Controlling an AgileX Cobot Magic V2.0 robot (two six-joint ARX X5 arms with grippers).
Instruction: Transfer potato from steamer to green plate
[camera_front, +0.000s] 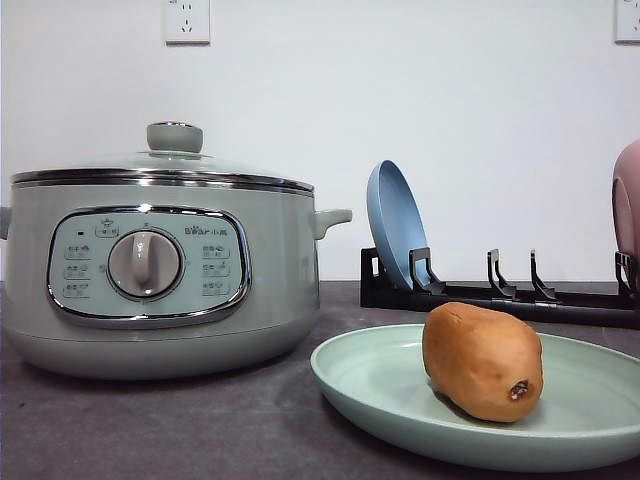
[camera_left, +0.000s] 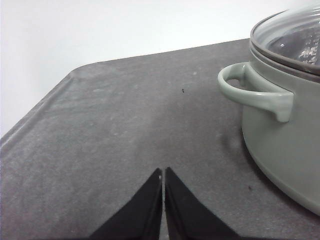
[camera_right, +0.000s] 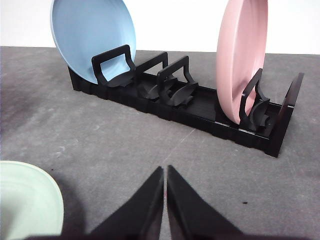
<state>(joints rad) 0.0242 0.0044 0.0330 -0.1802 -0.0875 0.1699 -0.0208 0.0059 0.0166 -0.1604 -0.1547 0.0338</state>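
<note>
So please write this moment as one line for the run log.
potato: on green plate | steamer: lid on | left gripper: shut, empty | right gripper: shut, empty | task: looks done

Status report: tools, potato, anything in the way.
Left tool shut, empty. Right tool shut, empty. Oval orange-brown potato rests on pale mint-green round plate. Sage-green steamer lidded.
</note>
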